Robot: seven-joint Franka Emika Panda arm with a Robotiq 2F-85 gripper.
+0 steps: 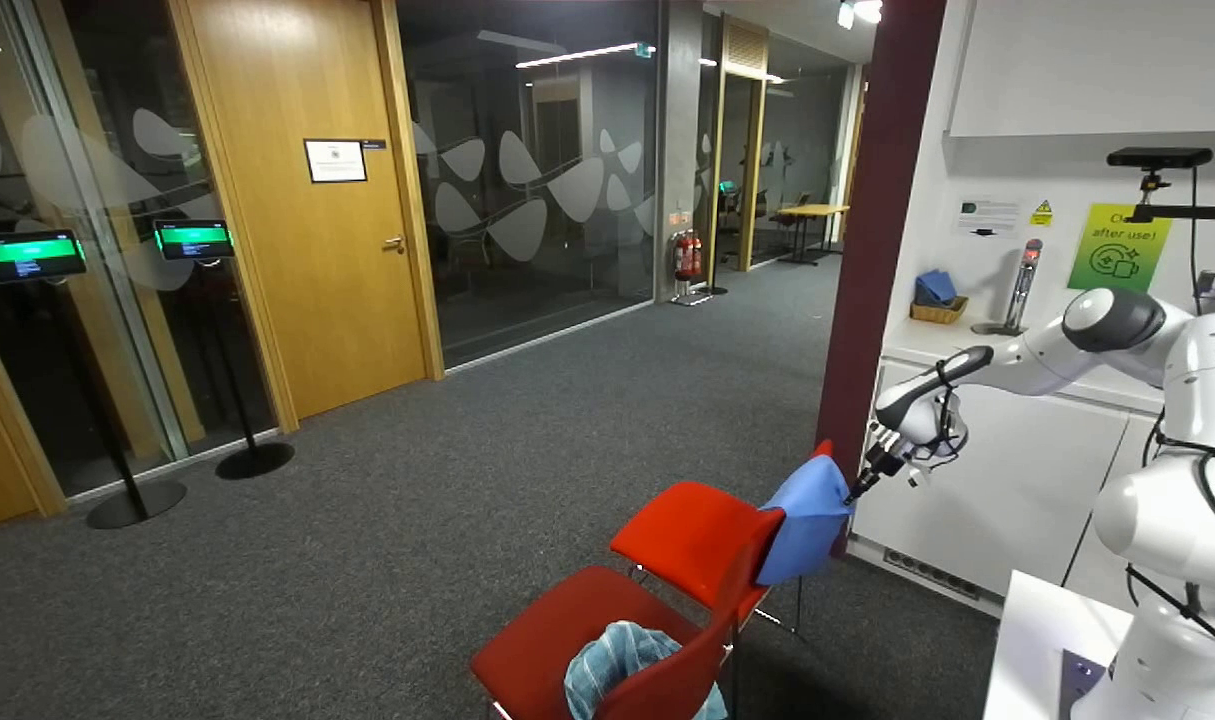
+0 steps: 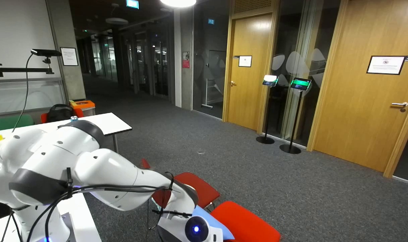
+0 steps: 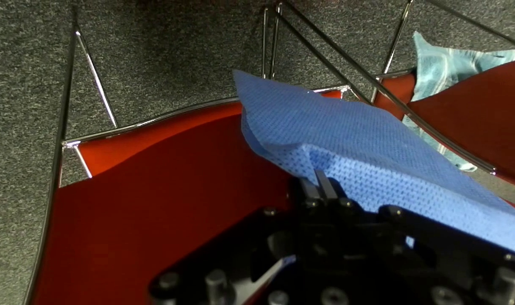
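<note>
A blue cloth (image 1: 802, 525) hangs over the backrest of a bright red chair (image 1: 697, 535). My gripper (image 1: 850, 498) is at the cloth's edge. In the wrist view the gripper's fingers (image 3: 317, 182) are nearly together, pinching a fold of the blue cloth (image 3: 338, 123). The cloth drapes beside the fingers across the red backrest (image 3: 176, 199). In an exterior view the cloth (image 2: 210, 222) shows only partly behind the arm, and the gripper is hidden there. A teal checked cloth (image 1: 612, 660) lies on the darker red chair (image 1: 557, 625); it also shows in the wrist view (image 3: 448, 63).
A white table (image 1: 1032, 640) stands under the robot base. White cabinets (image 1: 997, 470) and a maroon pillar (image 1: 867, 300) stand beside the gripper. Metal chair legs (image 3: 92, 76) show below. A farther white table (image 2: 111, 124) and two screen stands (image 2: 291, 148) also show.
</note>
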